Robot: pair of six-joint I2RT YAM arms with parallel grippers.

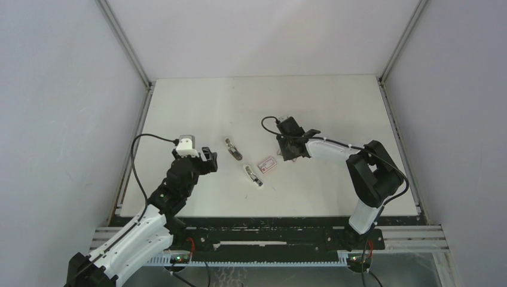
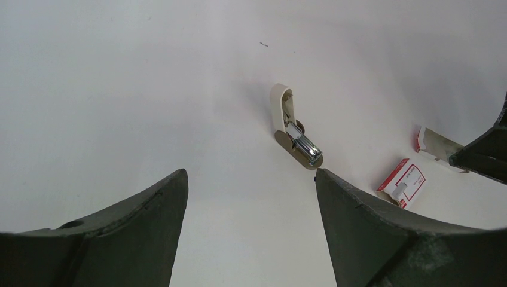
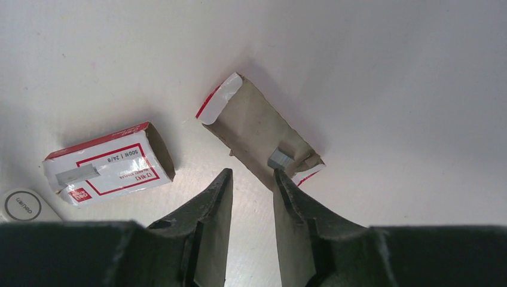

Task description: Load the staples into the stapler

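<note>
The staples box lies in two parts. Its red-and-white sleeve (image 3: 107,164) (image 1: 267,163) (image 2: 406,182) rests empty on the table. Its brown cardboard inner tray (image 3: 257,131) (image 2: 436,146) lies beside it, with a grey strip of staples (image 3: 279,159) at its near end. My right gripper (image 3: 252,174) (image 1: 293,148) hovers right at that end, open by a narrow gap with nothing between the fingers. The stapler (image 2: 294,134) (image 1: 234,149) lies flipped open, white top up, metal magazine showing. My left gripper (image 2: 251,179) (image 1: 206,160) is wide open, short of the stapler and empty.
A second small white item (image 1: 253,176) lies just left of and nearer than the sleeve; its round end (image 3: 23,205) shows at the right wrist view's lower left. The white table (image 1: 335,107) is walled by grey panels at the left, right and back.
</note>
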